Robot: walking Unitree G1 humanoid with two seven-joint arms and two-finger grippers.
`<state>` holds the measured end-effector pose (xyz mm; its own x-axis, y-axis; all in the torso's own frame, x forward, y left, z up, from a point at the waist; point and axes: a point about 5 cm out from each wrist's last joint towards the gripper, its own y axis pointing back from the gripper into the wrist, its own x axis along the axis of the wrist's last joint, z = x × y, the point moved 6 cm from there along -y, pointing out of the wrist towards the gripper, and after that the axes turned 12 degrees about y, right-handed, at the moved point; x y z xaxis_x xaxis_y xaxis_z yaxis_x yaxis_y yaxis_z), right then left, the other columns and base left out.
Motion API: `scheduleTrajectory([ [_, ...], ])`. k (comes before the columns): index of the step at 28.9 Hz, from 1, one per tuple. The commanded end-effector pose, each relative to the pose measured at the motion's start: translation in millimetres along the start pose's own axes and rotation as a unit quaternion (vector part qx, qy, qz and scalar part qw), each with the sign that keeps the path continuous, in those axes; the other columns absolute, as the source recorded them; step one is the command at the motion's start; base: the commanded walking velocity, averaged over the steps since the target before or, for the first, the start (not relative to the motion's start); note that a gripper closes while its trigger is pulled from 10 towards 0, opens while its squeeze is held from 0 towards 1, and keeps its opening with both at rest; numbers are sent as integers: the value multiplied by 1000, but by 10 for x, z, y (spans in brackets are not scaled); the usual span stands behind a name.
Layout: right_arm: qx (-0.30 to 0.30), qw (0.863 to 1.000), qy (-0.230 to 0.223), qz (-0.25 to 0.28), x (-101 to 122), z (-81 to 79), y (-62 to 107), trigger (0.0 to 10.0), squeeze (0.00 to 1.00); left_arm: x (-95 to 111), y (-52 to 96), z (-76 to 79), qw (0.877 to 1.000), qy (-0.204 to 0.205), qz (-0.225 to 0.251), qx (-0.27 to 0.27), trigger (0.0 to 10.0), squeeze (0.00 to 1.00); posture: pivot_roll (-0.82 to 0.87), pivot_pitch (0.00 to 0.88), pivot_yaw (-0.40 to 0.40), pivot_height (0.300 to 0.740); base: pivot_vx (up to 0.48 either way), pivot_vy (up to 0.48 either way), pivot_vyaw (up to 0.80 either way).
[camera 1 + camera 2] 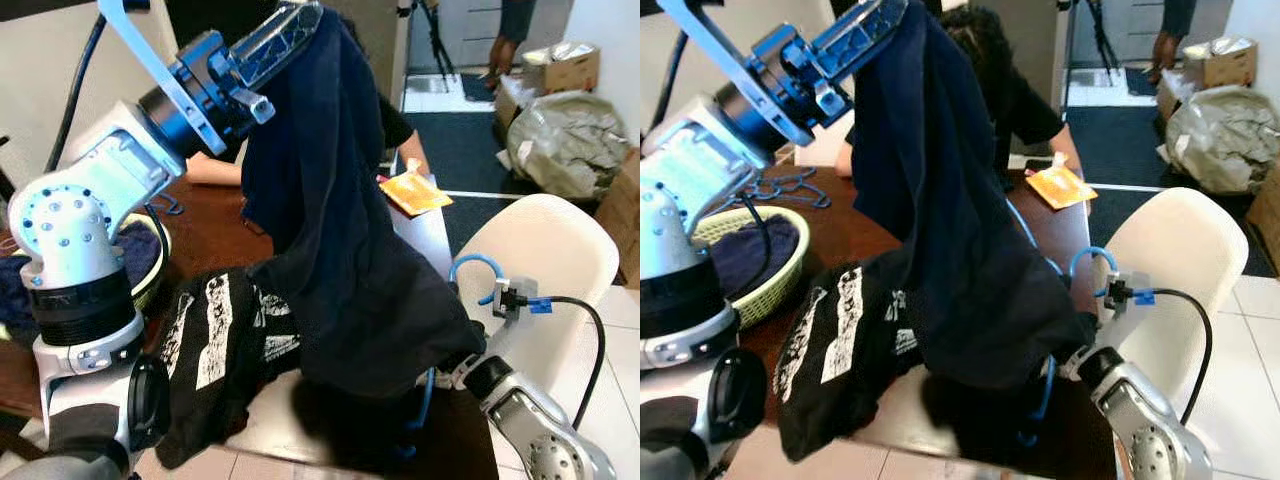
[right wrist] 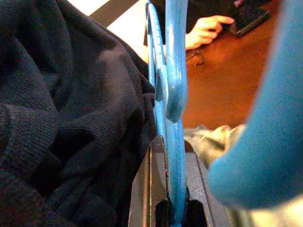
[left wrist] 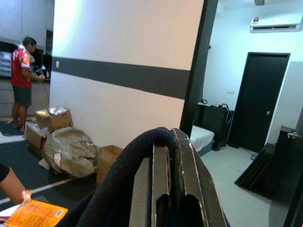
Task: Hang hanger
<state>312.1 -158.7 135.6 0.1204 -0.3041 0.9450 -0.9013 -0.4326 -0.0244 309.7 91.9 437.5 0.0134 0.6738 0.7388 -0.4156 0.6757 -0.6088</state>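
A dark navy garment (image 1: pixel 330 220) hangs from my raised left gripper (image 1: pixel 290 30), which is shut on its top edge; in the left wrist view the knit fabric (image 3: pixel 128 165) wraps over the closed fingers (image 3: pixel 161 189). The cloth drapes down over the table edge and covers my right gripper. In the right wrist view that gripper (image 2: pixel 171 208) is shut on a blue hanger (image 2: pixel 173 94) pushed in against the navy cloth (image 2: pixel 71 118). The hanger's blue hook (image 1: pixel 478 268) sticks out beside the right wrist.
A black printed shirt (image 1: pixel 215 340) lies on the brown table (image 1: pixel 210 230). A green basket (image 1: pixel 770 280) of dark clothes sits at the left, with loose hangers (image 1: pixel 780 185) behind it. A person's arm (image 1: pixel 410 150) and an orange packet (image 1: pixel 415 192) are at the far side. A cream chair (image 1: pixel 545 250) stands at the right.
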Motion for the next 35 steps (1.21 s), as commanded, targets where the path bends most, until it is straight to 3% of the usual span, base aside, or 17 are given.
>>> scheduleTrajectory([
  [1,-2,1000,-6,-11,-92,-4,-8,10000,0,294,-18,263,998,-34,41,-42,10000,0,-52,0,89,740,-285,0,0],
  [10,-3,1000,-8,-5,-84,0,-24,10000,0,648,-7,398,994,-59,73,-61,10000,0,-48,0,92,740,-300,0,0],
  [15,-3,1000,-8,-4,-82,1,-27,10000,0,681,4,437,993,-52,78,-69,10000,0,-48,0,92,740,-322,0,0],
  [26,-2,1000,-15,4,-61,3,-28,10000,0,543,10,418,995,-7,65,-72,10000,0,-48,0,91,740,-321,0,0],
  [35,-14,1000,-19,15,-32,48,-17,10000,0,209,41,188,998,27,29,-40,10000,0,-51,0,92,740,-322,0,0],
])
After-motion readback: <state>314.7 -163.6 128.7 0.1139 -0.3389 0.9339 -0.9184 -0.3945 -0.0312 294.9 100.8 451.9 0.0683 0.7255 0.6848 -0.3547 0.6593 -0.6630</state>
